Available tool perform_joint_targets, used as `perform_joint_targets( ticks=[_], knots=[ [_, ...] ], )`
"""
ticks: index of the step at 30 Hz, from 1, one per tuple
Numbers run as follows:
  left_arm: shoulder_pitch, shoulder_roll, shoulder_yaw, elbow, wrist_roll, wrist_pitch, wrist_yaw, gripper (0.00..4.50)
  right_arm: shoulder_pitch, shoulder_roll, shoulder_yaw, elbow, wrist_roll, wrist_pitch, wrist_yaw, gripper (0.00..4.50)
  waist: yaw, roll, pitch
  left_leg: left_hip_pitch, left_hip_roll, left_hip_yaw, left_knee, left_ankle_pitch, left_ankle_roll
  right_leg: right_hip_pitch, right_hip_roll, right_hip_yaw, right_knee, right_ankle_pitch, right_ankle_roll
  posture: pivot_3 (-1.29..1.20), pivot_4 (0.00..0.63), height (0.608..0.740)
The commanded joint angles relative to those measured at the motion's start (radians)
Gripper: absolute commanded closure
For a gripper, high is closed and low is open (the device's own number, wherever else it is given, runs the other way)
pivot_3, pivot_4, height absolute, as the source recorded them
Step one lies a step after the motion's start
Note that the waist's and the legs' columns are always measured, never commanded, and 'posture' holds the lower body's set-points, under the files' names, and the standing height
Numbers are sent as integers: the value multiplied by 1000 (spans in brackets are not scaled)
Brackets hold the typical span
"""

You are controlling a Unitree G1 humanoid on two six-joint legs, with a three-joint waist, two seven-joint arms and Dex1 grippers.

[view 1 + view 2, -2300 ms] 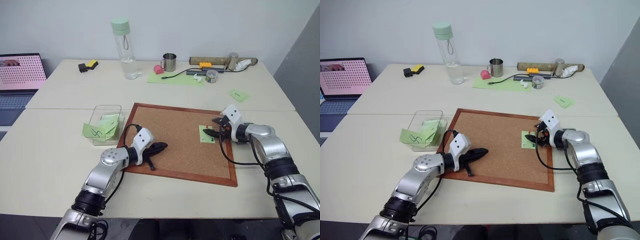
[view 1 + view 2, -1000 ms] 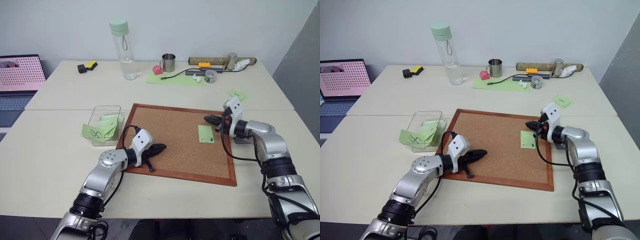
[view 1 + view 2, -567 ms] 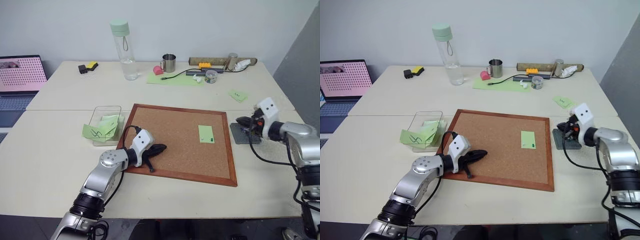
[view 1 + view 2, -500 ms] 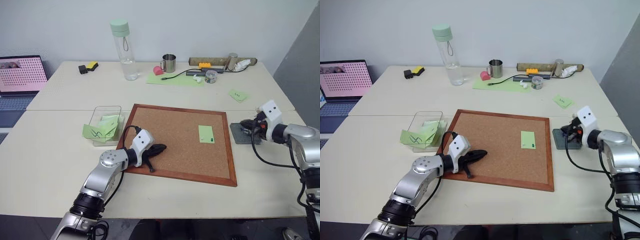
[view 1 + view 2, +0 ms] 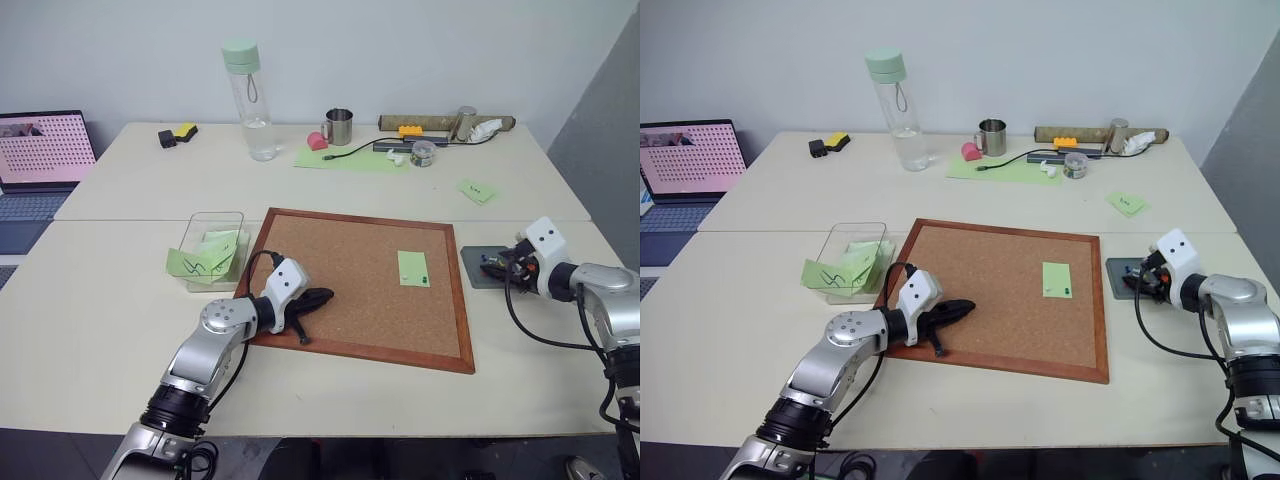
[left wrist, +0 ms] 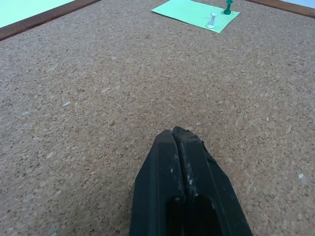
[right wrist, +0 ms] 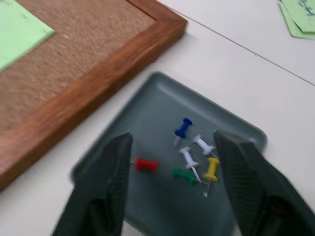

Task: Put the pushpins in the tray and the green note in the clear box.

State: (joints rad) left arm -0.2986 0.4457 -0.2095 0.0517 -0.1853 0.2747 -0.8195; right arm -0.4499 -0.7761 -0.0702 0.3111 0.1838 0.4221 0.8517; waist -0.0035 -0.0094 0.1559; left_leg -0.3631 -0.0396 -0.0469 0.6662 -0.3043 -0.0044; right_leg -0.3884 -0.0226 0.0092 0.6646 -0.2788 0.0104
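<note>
My right gripper [image 7: 172, 140] hangs open just above the dark grey tray [image 7: 157, 98], which lies on the table right of the corkboard [image 5: 340, 260]. Several pushpins lie loose in the tray, among them a red pushpin [image 7: 145, 164] between my fingers. The green note [image 5: 413, 268] lies on the corkboard's right side, held by a green pin [image 6: 227, 7] and a white pin [image 6: 211, 20]. On the board's near left part rests my left gripper [image 5: 318, 297], shut and holding nothing. The clear box [image 5: 213, 240] stands left of the board with scribbled green notes in it.
At the table's back are a water bottle [image 5: 246, 98], a metal mug [image 5: 338, 125], a large green sheet [image 5: 350, 157] and small clutter. A scribbled green note [image 5: 478, 190] lies behind the tray. A laptop [image 5: 40, 150] sits far left.
My right gripper has swung to the right from the note on the corkboard to above the tray, and its fingers are less open than before. The left arm has stayed put.
</note>
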Motion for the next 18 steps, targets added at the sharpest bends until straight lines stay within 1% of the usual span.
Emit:
perform_joint_targets(
  ticks=[1,5,8,14,18],
  knots=[
    [26,20,-24,45,36,35,-8,4500,4,-8,-53,-126,84,30,54,992,0,0,0,0,0,0,0,0,0,0,0,0,0,0,0,0,150,740],
    [24,21,-22,48,35,35,-9,4500,60,-5,-6,-274,111,60,99,992,2,0,0,0,0,-1,0,0,0,0,0,0,0,0,0,0,150,740],
    [23,23,-22,49,36,34,-10,4500,78,25,45,-320,89,45,90,992,1,0,0,0,0,-1,0,0,0,0,0,0,0,0,0,0,150,740],
    [22,26,-21,49,37,35,-10,4500,61,108,104,-274,54,3,50,992,2,0,0,0,0,-1,0,0,0,0,0,0,0,0,0,0,150,740],
    [27,28,-20,42,36,38,-8,4500,53,144,116,-222,44,-26,39,992,0,-1,-1,0,0,-1,0,0,0,0,0,0,0,0,0,0,150,740]
  ],
)
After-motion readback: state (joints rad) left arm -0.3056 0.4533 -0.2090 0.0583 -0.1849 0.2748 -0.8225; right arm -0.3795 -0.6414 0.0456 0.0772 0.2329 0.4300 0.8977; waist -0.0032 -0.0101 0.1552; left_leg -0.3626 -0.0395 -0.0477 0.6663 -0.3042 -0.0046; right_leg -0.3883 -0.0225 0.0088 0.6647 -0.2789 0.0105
